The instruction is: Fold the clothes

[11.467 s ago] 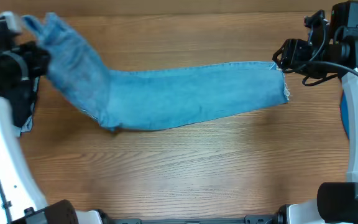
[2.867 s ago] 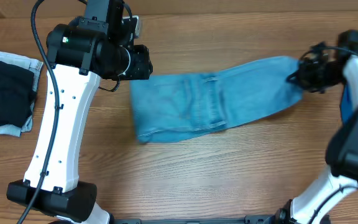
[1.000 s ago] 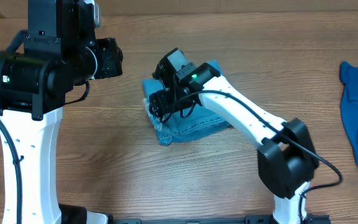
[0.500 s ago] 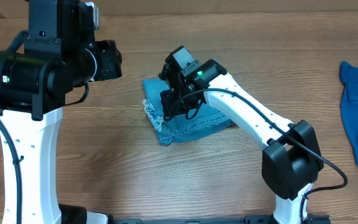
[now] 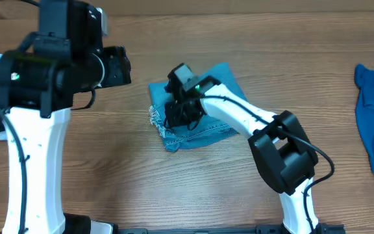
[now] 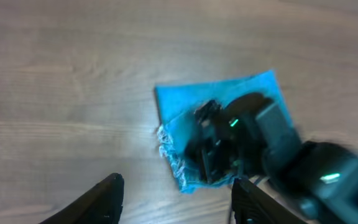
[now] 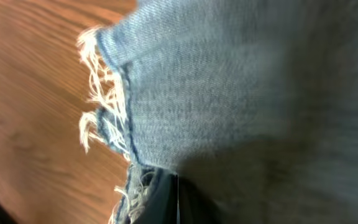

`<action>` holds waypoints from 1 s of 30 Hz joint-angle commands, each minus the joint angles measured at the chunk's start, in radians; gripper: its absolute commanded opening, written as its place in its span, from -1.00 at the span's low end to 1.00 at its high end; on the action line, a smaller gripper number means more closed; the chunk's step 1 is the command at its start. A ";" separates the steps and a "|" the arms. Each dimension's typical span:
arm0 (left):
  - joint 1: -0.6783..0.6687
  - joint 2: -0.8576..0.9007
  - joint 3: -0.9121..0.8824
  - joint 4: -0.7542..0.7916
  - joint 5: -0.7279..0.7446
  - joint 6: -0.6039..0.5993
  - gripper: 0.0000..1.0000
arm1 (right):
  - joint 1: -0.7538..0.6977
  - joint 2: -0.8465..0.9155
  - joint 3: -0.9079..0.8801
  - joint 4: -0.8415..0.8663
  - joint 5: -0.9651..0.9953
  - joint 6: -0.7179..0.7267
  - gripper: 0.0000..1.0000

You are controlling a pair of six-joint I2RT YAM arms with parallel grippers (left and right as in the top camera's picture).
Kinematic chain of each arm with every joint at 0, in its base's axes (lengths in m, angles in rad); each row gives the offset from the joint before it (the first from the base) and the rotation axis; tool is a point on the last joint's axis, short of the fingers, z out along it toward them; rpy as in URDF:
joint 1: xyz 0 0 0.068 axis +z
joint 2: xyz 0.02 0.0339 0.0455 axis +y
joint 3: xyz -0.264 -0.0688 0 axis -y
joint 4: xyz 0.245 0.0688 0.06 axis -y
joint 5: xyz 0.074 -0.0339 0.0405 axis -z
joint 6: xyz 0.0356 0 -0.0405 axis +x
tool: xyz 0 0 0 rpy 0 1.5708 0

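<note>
Right pincer, closed, sits atop folded jeans beside their frayed hem.

Overhead first: the table is taken from straight above and from high up, with both arm bases kept at the near edge. The folded jeans are caught mid-frame, with the right arm laid across them. The left wrist camera is held well above the wood at the far left and aimed down and rightward, the left gripper kept at its bottom edge. The same jeans and right arm are shared with the overhead. The right wrist camera is pressed right up against denim, its frame mostly filled by the cloth, with the frayed hem at the left.
</note>
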 commanded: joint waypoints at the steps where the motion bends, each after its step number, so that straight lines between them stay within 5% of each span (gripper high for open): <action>1: 0.003 0.031 -0.155 0.023 0.048 0.019 0.13 | -0.084 -0.127 0.130 -0.054 0.018 -0.042 -0.76; 8: -0.112 0.068 -0.473 0.289 0.124 0.020 0.12 | -0.253 -0.160 0.126 -0.148 0.018 -0.043 -0.75; 11: -0.172 0.097 -0.587 0.403 0.091 0.027 -0.03 | -0.266 -0.129 0.085 -0.138 0.017 -0.046 -0.92; 16: -0.227 0.190 -0.747 0.557 0.041 0.026 -0.31 | -0.253 -0.047 0.037 -0.060 0.019 -0.049 -0.92; 25: -0.228 0.404 -0.796 0.712 0.003 0.064 -0.34 | -0.355 0.010 0.029 0.077 0.328 -0.045 -0.92; 30: -0.226 0.452 -0.796 0.705 -0.017 0.065 -0.34 | -0.483 0.010 0.030 0.054 0.297 -0.046 -0.92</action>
